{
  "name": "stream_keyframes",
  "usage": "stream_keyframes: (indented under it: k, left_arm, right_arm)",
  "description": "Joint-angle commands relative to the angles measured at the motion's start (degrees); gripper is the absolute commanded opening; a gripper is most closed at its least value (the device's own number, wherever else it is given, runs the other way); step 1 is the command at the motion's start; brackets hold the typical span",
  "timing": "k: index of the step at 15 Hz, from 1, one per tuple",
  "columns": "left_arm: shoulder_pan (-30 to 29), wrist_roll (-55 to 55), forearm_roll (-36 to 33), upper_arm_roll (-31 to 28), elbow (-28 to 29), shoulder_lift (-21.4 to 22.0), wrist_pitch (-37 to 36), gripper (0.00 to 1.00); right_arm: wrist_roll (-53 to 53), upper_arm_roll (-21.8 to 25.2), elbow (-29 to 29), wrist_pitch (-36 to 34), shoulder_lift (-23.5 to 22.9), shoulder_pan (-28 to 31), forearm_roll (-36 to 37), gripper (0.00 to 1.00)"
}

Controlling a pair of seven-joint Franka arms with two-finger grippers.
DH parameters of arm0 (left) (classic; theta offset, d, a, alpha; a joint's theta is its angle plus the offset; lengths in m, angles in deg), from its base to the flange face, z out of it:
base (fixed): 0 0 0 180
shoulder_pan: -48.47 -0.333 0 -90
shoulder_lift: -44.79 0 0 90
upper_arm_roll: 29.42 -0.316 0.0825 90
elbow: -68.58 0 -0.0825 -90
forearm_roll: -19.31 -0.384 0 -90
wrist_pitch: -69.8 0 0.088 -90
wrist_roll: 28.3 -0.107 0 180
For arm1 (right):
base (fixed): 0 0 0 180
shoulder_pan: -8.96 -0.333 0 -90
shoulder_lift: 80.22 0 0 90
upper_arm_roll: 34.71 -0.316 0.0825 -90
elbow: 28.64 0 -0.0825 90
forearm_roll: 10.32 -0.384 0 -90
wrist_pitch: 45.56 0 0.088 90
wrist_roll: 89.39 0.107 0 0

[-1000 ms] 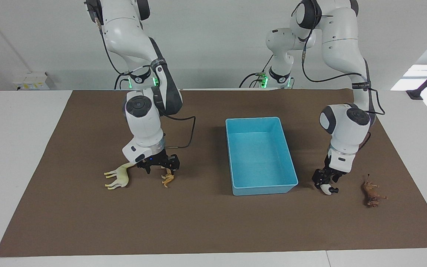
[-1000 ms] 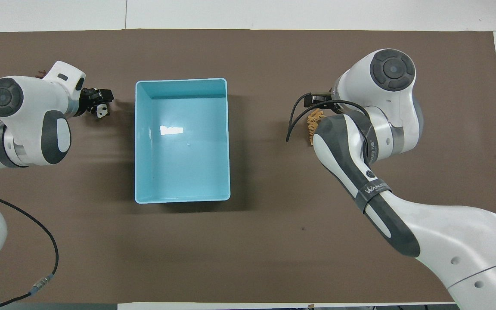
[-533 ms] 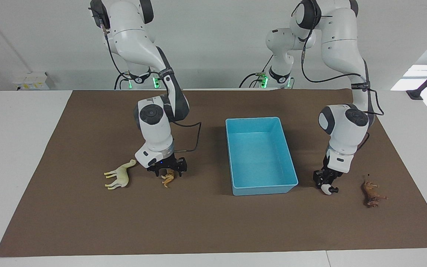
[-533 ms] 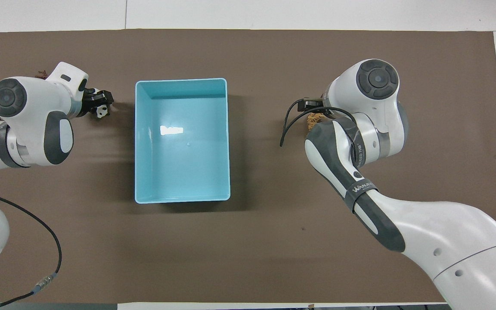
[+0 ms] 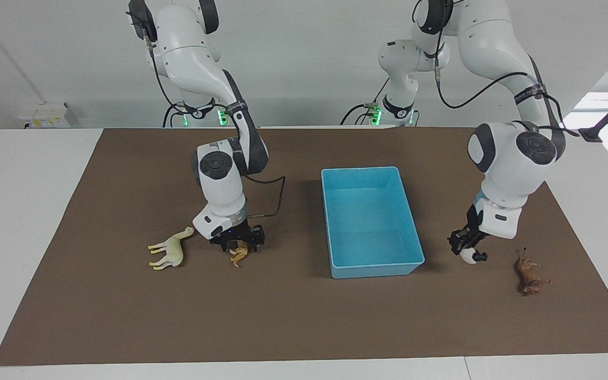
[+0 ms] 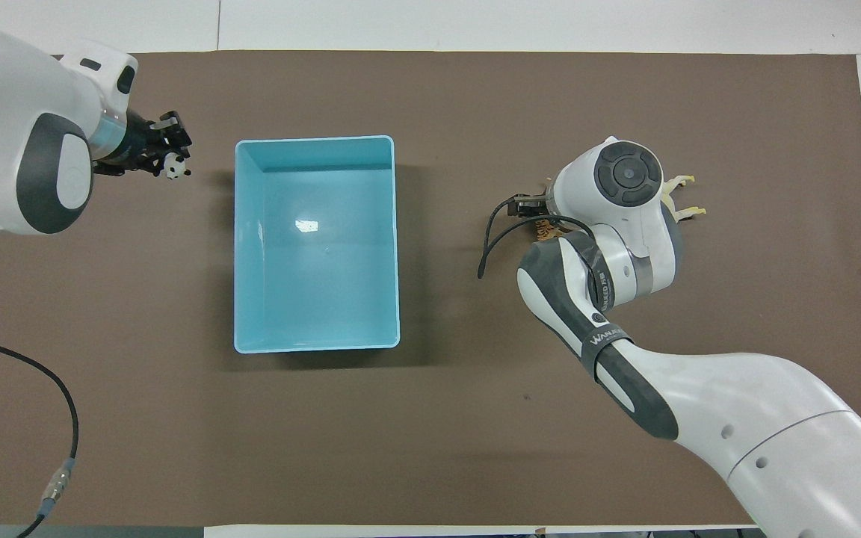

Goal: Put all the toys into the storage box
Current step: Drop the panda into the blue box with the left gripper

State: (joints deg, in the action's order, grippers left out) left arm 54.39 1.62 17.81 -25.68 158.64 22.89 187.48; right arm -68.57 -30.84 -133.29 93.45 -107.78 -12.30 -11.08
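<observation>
The light blue storage box [image 5: 378,270] stands empty mid-table; it also shows in the overhead view [image 6: 318,261]. My left gripper [image 5: 467,249] is shut on the black-and-white panda [image 5: 473,257] and holds it well above the mat beside the box, also seen from overhead [image 6: 173,169]. My right gripper [image 5: 237,244] is open, low over the orange tiger [image 5: 239,256], its fingers astride it. The cream camel [image 5: 169,252] lies beside the tiger, toward the right arm's end. The dark brown lion [image 5: 528,275] lies toward the left arm's end; my left arm hides it in the overhead view.
A brown mat [image 5: 293,316] covers the table. From overhead the right arm's wrist hides most of the tiger and camel; only the camel's legs [image 6: 681,196] and a bit of the tiger stick out. A black cable [image 5: 277,198] loops from the right wrist.
My left gripper has lifted the panda off the mat and its wrist has risen. My right gripper came down low over the tiger.
</observation>
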Motion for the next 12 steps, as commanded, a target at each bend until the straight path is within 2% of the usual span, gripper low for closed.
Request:
stream_keyframes:
  k: [1,2,3,4,5,9,12]
  left_arm:
    - [7.95,9.70,-0.35,-0.84,1.08,3.35,-5.87,0.08]
    - [11.36,11.29,-0.44,-1.01,3.17,4.49,-6.49,0.10]
    - [13.92,11.83,-0.52,-1.10,6.67,5.98,-5.80,0.26]
    - [15.25,12.09,-0.70,-1.10,10.45,7.65,-5.01,0.59]
    - [15.96,11.66,-1.14,-1.10,13.01,8.71,-4.22,1.00]
    - [12.91,7.46,-4.91,-1.54,13.03,10.92,-5.27,1.00]
    - [5.71,-2.19,-11.56,-1.54,12.07,10.57,-3.96,1.00]
  right_arm:
    - [-0.78,0.01,-2.31,1.35,1.55,0.34,0.06,0.46]
    - [-0.43,0.01,-2.31,1.09,1.55,0.25,-0.11,0.00]
    - [0.36,0.01,-2.05,0.65,1.55,0.16,-0.46,0.00]
    - [0.37,0.01,-1.61,-0.05,1.55,0.16,-0.47,0.00]
    - [0.37,0.01,-1.09,-0.75,1.47,0.16,-0.47,0.00]
    - [0.45,0.09,2.07,-3.39,1.46,-0.01,0.14,0.00]
    - [0.54,0.18,10.13,-11.71,1.46,0.07,0.15,0.00]
